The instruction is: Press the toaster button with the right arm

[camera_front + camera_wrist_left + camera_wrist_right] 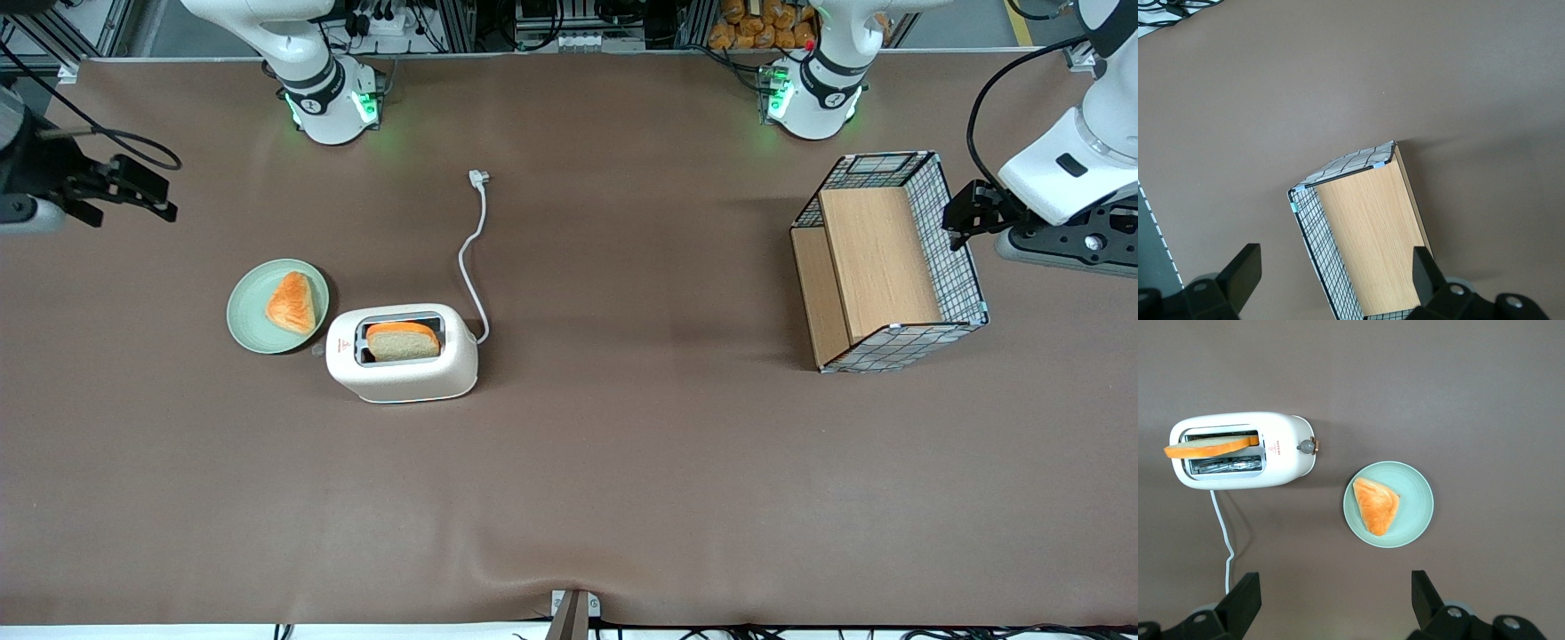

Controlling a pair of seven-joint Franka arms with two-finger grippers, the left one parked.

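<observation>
The white toaster [402, 354] stands on the brown table with a slice of bread [404, 341] in its top slot. It also shows in the right wrist view [1241, 450], with a small red mark and the grey button [1307, 445] sticking out of its narrow end, the end toward the green plate. In the front view the button [318, 349] shows as a small stub. The white cord [472, 258] runs away from the front camera to its plug. My right gripper [133, 191] hangs high above the table at the working arm's end, open and empty, well apart from the toaster; it also shows in the wrist view [1335, 603].
A green plate [251, 313] with a wedge of bread [292, 303] lies beside the toaster's button end. A wire-and-wood basket [889, 262] lies on its side toward the parked arm's end. Two arm bases with green lights stand at the table edge farthest from the front camera.
</observation>
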